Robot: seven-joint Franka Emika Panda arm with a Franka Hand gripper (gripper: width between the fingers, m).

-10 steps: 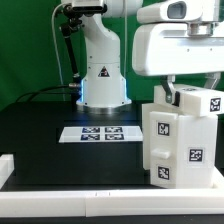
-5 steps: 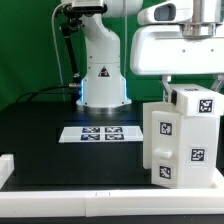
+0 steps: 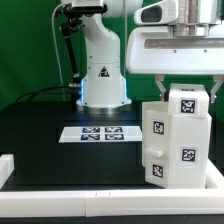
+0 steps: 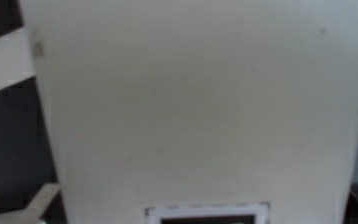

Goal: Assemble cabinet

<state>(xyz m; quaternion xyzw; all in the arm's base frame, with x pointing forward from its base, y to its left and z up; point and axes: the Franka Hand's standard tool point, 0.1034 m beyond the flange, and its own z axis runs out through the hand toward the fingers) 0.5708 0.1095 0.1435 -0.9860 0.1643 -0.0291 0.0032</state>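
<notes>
White and boxy, the cabinet [image 3: 178, 138] stands at the exterior view's right, near the front of the black table [image 3: 45, 135], its plain panels carrying several square black-and-white marker tags on the faces turned toward the camera. A smaller white block sits on its top, also tagged. Its long axis runs upright, and the whole body leans slightly, with its front corner turned toward the camera so that two side faces show at once. Directly above it hangs the arm's large white head, and the gripper [image 3: 187, 86] comes down right at the cabinet's top; its fingers show on both sides of the top block, clamped on it. The wrist view is almost filled by one flat white panel [image 4: 194, 100], with the edge of a tag at its rim. Flat on the table, well apart from the cabinet toward the robot base [image 3: 102, 75], lies the marker board [image 3: 102, 132]. A white rail [image 3: 60, 196] borders the table's near edge, and green cloth hangs behind.
</notes>
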